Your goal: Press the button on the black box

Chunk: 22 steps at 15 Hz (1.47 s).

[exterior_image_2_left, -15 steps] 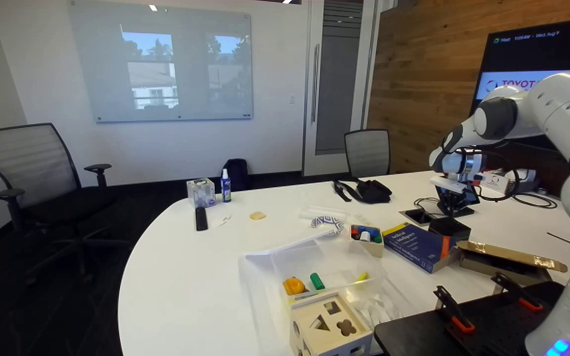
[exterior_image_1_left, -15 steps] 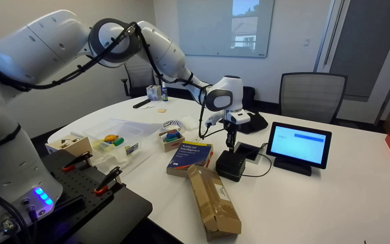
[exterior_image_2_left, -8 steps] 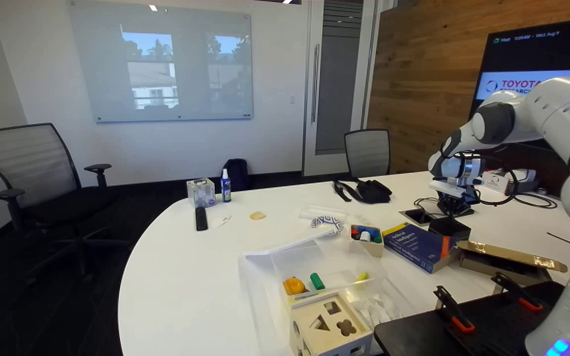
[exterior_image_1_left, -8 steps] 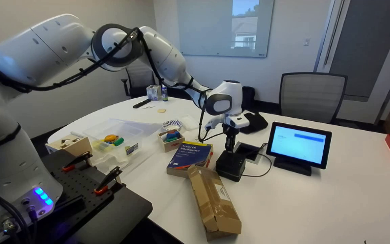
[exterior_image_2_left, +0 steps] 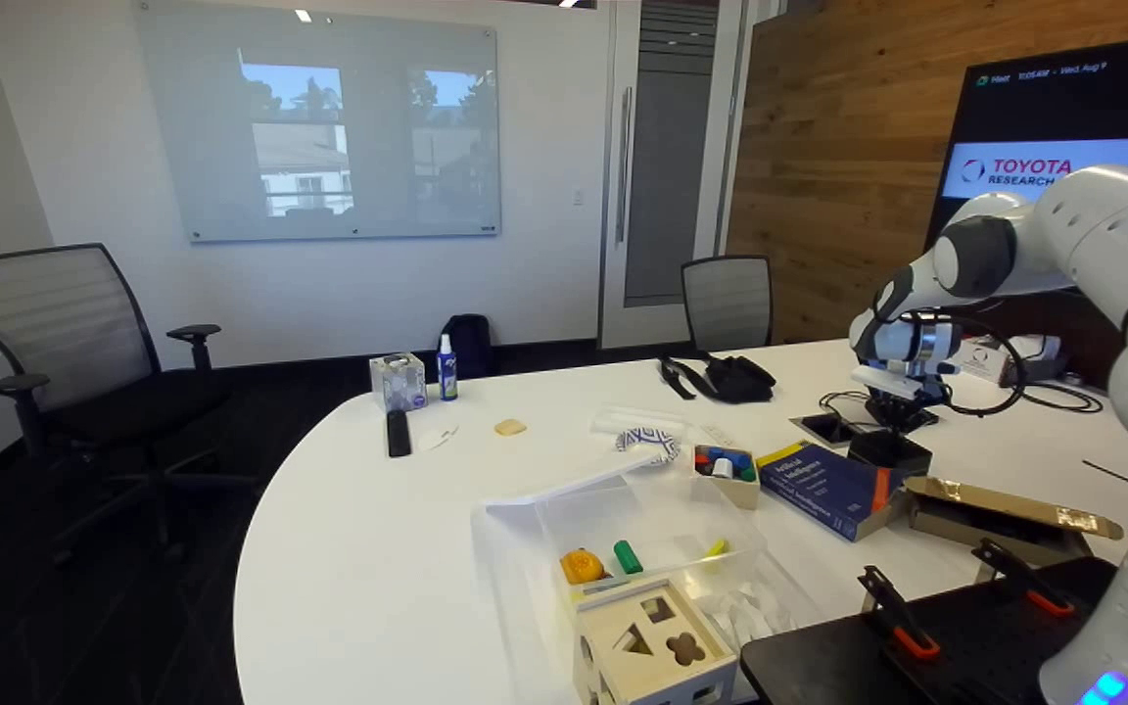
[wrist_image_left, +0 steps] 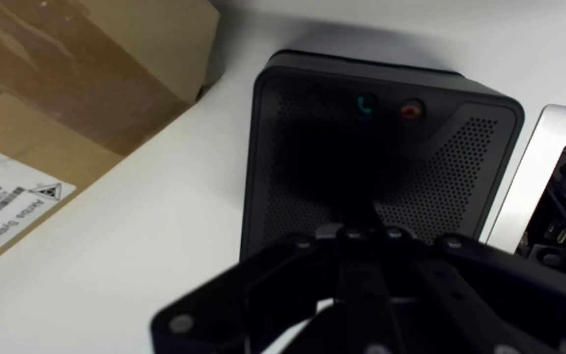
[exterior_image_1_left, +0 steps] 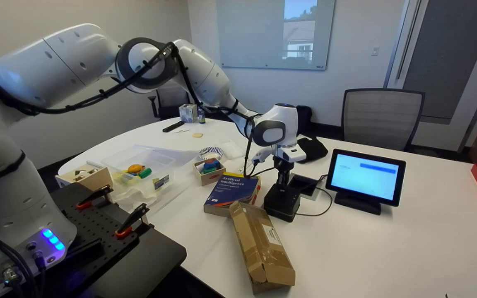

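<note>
Over the black speakerphone (wrist_image_left: 440, 196) I see the end effector (exterior_image_1_left: 282, 187) pointing down, closed; beside that speakerphone lies an Artificial Intelligence textbook (exterior_image_1_left: 234, 188).

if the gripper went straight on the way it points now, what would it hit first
The top of the black box: the gripper points down at it. Likely beside the green button and red button, not on either. Any gap is hard to judge; the two may be touching.

A soft shadow edges the black box (wrist_image_left: 425, 182) on the bright table (wrist_image_left: 184, 211).
</note>
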Motion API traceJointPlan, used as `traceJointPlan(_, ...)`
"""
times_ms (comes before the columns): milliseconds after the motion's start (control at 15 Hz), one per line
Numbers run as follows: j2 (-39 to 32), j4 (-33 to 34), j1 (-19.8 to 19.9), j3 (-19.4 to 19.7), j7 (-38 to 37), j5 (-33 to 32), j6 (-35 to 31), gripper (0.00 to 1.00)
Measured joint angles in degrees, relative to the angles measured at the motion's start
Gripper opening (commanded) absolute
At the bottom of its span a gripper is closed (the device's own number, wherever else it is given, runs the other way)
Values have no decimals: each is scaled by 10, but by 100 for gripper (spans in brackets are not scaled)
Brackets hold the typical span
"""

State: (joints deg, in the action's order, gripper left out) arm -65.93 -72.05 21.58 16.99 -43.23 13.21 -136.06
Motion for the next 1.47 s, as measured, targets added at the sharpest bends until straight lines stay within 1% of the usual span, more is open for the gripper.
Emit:
traceJointPlan(400, -16, 26, 6, 0, -1, 0, 4, 0)
traceJointPlan(1467, -10, 22, 4, 4, -12, 0, 4, 0)
